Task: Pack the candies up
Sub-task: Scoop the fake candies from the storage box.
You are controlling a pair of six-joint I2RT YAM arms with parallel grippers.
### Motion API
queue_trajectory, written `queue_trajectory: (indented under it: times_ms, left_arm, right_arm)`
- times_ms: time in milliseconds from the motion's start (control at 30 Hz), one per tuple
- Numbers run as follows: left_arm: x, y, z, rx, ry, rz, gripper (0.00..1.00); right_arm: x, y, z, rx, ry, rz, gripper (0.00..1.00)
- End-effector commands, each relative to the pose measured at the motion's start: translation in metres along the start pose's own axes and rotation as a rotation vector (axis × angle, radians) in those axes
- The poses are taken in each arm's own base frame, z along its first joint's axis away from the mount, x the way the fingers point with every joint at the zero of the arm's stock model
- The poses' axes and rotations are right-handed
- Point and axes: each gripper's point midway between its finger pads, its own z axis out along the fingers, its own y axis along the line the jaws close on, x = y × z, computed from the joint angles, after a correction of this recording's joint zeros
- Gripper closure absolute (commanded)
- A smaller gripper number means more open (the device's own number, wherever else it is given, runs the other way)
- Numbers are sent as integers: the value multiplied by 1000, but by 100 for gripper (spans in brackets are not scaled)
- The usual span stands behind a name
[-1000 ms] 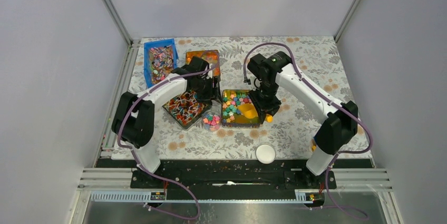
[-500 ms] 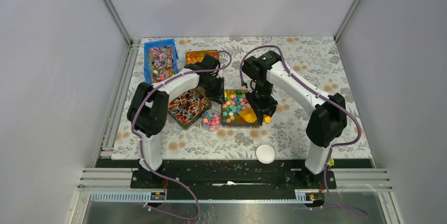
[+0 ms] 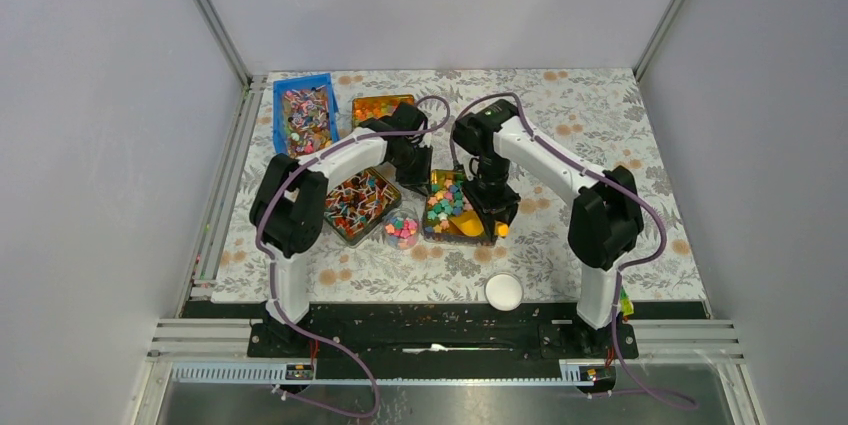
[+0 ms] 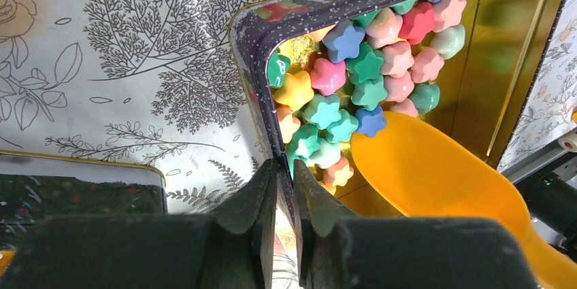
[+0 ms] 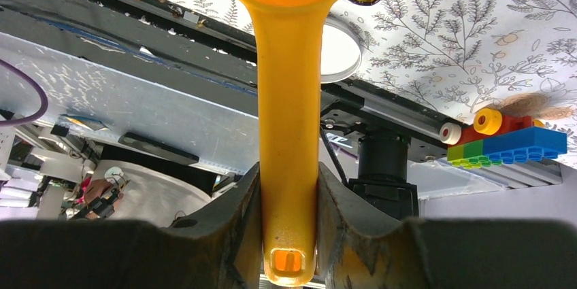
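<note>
Candies (image 4: pixel 354 78): piled in the tin's (image 4: pixel 248 51) corner, against the scoop's (image 4: pixel 422 166) lip.
Left gripper (image 4: pixel 284 172): mine, pinched tight on the tin's wall.
Right gripper (image 5: pixel 289 183): clamped round the scoop's handle.
Risk: pushing hard could have wrenched the tin from my pinch; an overfull scoop would have spilled stars.

Candies (image 4: pixel 354 64) just ahead of the left jaws: pastel pink, teal green, blue, yellow-orange.
Tin (image 4: pixel 248 51), rim between the left jaws: dark purple with pale speckles outside, shiny gold inside.
Scoop (image 5: pixel 288 132) between the right jaws: plain orange-yellow.
Both pairs of jaws: black.
Table (image 4: pixel 122 64) left of the left jaws: white cover, grey line-drawn leaves and branches; top view adds orange-brown blooms.
Beyond the right jaws: white lid (image 5: pixel 340 47); toy bricks (image 5: pixel 517 143) blue, green, red, yellow.
</note>
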Motion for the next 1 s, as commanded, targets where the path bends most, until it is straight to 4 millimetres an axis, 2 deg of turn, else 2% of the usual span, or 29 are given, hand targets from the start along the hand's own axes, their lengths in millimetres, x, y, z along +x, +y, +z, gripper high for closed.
queue_trajectory:
  times_ms: [0, 300, 500, 700, 833, 967]
  left_arm:
    - [-14, -4, 0, -10, -26, 36, 89]
    - [-17, -7, -1, -4, -25, 35, 88]
    - [-17, -9, -2, -1, -24, 37, 88]
    - [-17, -12, -3, 12, -18, 29, 88]
    - [-19, -13, -6, 10, -30, 34, 87]
    - [-22, -13, -10, 5, -44, 33, 81]
  right_arm:
    - [20, 7, -2, -23, 115, 4, 100]
    - [-4, 14, 13, -40, 180, 26, 100]
    - [-39, 21, 25, -61, 184, 26, 100]
    - [-68, 14, 39, -18, 113, 7, 100]
    - [-68, 5, 54, 2, 79, -12, 100]
    - [-59, 1, 57, 4, 37, -37, 100]
